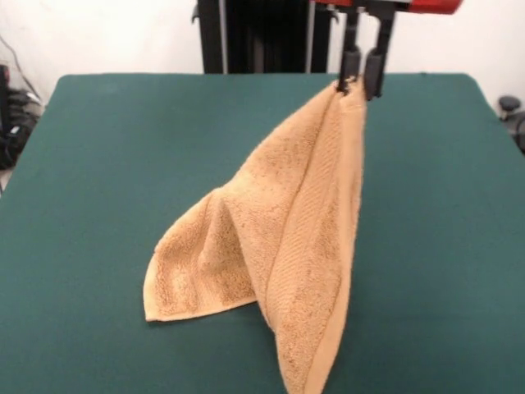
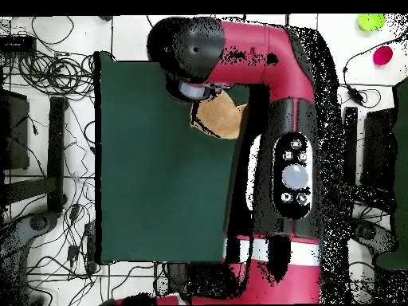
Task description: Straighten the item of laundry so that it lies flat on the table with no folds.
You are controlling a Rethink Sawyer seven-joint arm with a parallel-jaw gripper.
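Observation:
The item of laundry (image 1: 283,238) is a tan-orange terry towel, held up by one corner in the front view. My gripper (image 1: 358,80) is shut on that corner at the top right. From there the towel hangs in a long fold down to the table (image 1: 107,164). Its lower left corner lies flat on the dark green top and its lower tip reaches the front edge of the picture. In the overhead view only a small part of the towel (image 2: 220,117) shows below the arm's head; the gripper itself is hidden there.
The red and black arm (image 2: 287,151) covers the right side of the table (image 2: 159,175) in the overhead view. Cables and equipment lie on the floor around the table.

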